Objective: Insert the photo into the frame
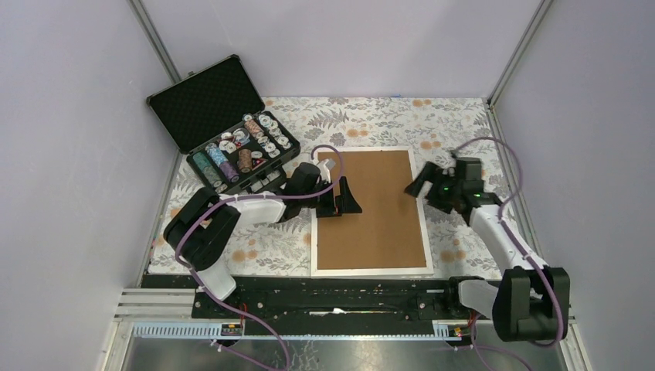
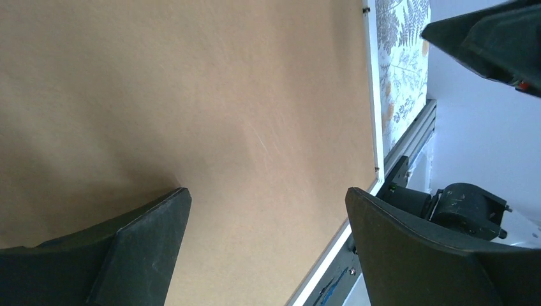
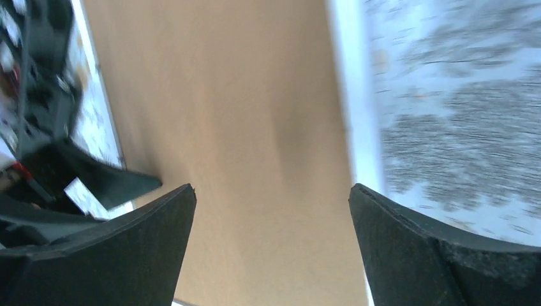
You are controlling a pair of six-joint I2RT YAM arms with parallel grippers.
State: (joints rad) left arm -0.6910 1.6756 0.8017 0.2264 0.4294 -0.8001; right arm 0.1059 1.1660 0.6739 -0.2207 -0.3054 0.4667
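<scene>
The white frame lies flat in the middle of the table with a plain brown backing board filling it. The photo is not in view. My left gripper is open and empty, low over the board's left edge. In the left wrist view its fingers straddle the bare board, with the frame's white edge beyond. My right gripper is open and empty at the frame's right edge. In the right wrist view it is over the board and the frame's edge.
An open black foam-lined case of chips stands at the back left, close to the left arm. A floral cloth covers the table. A black rail runs along the near edge. Walls close in on three sides.
</scene>
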